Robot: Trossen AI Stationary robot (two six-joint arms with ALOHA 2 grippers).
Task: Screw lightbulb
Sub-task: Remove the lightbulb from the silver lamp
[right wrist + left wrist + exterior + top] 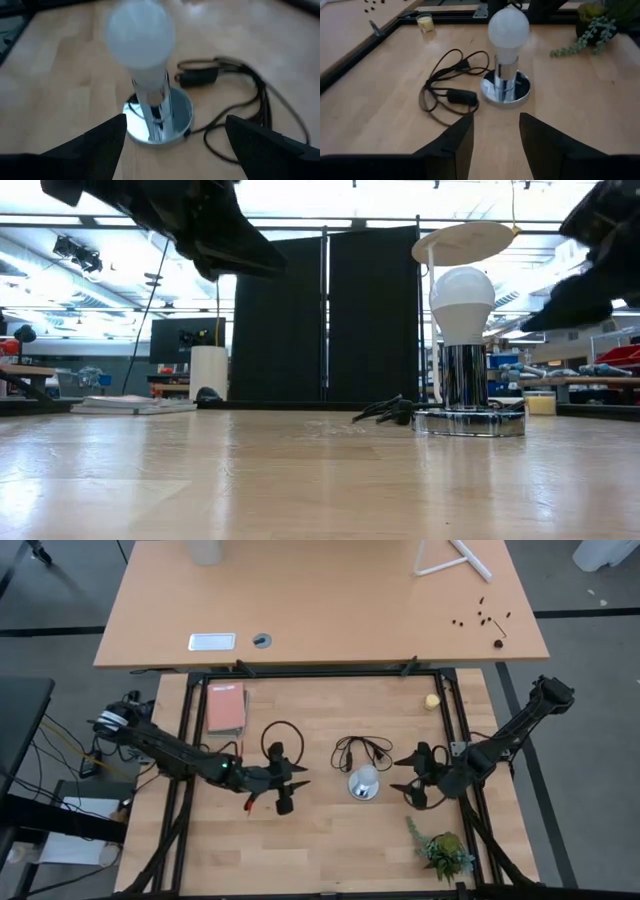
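My left claw (283,792) hangs above the pale wooden worktop's (320,850) middle, left of the lamp, fingers partly apart, holding nothing. The frosted white pear-shaped lightbulb (366,776) stands upright in the shiny chrome round-based socket (506,88), black cord (447,92) coiled beside it. My right claw (413,778) waits just right of it, spread wide and empty, ready to twist, I'd judge.

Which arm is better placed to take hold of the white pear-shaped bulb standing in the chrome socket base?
Probably the right. Its end effector stands open close beside the white pear-shaped bulb in the chrome socket base. The left end effector hangs empty, farther off across the wooden table.
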